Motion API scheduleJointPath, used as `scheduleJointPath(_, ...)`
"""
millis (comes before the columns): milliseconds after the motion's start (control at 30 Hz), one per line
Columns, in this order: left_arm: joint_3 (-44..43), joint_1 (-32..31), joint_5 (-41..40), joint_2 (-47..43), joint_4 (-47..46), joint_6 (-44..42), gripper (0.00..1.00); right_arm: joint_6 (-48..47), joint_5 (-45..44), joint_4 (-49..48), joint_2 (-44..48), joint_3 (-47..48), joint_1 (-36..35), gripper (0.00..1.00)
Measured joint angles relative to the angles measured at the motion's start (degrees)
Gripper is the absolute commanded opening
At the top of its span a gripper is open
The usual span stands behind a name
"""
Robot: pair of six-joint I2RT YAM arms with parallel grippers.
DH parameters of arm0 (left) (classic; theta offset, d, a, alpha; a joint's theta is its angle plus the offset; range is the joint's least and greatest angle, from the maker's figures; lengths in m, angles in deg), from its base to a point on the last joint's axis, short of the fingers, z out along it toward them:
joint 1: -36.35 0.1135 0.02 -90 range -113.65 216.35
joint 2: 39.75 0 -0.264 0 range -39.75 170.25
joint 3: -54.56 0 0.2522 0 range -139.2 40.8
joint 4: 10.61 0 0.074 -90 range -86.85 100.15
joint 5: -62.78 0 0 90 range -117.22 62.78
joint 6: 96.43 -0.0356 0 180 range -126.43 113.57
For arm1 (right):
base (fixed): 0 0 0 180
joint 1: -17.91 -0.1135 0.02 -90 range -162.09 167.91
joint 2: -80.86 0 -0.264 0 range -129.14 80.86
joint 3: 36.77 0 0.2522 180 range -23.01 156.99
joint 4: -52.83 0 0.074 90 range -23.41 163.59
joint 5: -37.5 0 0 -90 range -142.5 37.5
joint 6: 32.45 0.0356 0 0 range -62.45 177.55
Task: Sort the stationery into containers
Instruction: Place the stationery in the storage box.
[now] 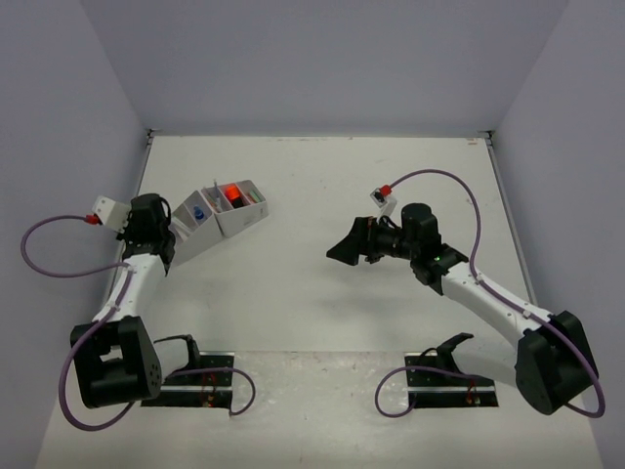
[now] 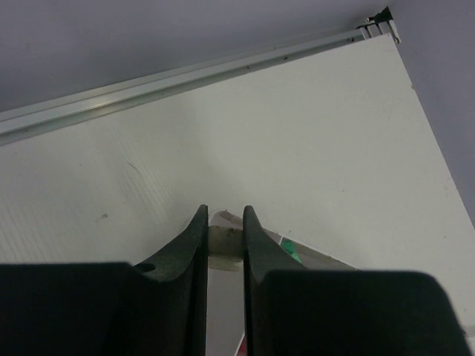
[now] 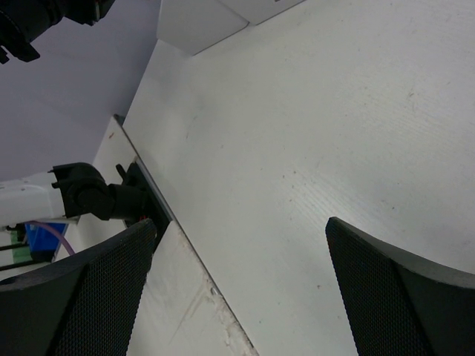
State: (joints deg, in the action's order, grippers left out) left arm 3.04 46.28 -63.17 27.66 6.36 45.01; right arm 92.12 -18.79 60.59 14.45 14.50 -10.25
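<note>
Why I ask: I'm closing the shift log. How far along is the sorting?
Done: blue piece, orange-red piece and green piece sit in the containers; nothing loose shows. In hand: left hand pinches a small light block; right hand is open, empty. Left: probably only letting go.

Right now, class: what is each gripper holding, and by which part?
Left gripper pinches a small light block between its fingertips; right gripper holds nothing.

Left arm (image 1: 127, 293) reaches far along the left side; the left gripper (image 2: 223, 216) has its fingers (image 2: 194, 237) drawn to a narrow gap, pinching a small light block. Right arm (image 1: 488, 293) extends leftward; the right gripper (image 1: 344, 252) has its fingers spread wide, unladen.
</note>
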Motion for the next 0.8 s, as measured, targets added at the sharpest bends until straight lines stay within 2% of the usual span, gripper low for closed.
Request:
scheduleJointPath(133,-0.1,0.0,1.1,0.2,0.1,0.0,0.0,0.0,0.3,0.0,0.0,0.0,0.0,0.99)
scheduleJointPath(167,-0.2,0.0,1.3,0.6,0.2,0.0,0.04,0.0,0.3,0.0,0.0,0.0,0.0,0.99)
scheduleJointPath(233,-0.2,0.0,1.8,1.7,0.3,0.0,0.22,0.0,0.3,0.0,0.0,0.0,0.0,0.99)
scheduleJointPath(267,-0.2,0.0,2.1,2.3,0.3,0.0,0.22,0.0,0.3,0.0,0.0,0.0,0.0,0.99)
scheduleJointPath(300,-0.2,0.0,2.6,3.1,0.3,0.0,0.36,0.0,0.3,0.0,0.0,0.0,0.0,0.99)
scheduleJointPath(433,-0.2,0.0,4.1,5.2,0.3,0.4,0.56,-0.2,0.2,0.0,0.0,0.0,0.0,0.99)
scheduleJointPath(533,-0.2,0.0,4.7,4.9,0.3,0.5,0.62,-0.7,-0.5,0.3,0.0,0.0,0.0,0.99)
scheduleJointPath(667,-0.2,0.0,5.3,1.8,1.2,0.5,0.63,-1.7,-3.2,3.2,-0.2,0.8,0.0,0.99)
scheduleJointPath(733,-0.2,0.0,6.1,-2.6,2.5,0.5,0.65,-1.8,-6.0,5.8,-2.1,3.1,-0.1,0.99)
scheduleJointPath(800,-0.2,0.0,7.7,-9.6,3.4,0.5,0.7,-1.8,-10.3,9.5,-5.9,7.2,-0.1,0.99)
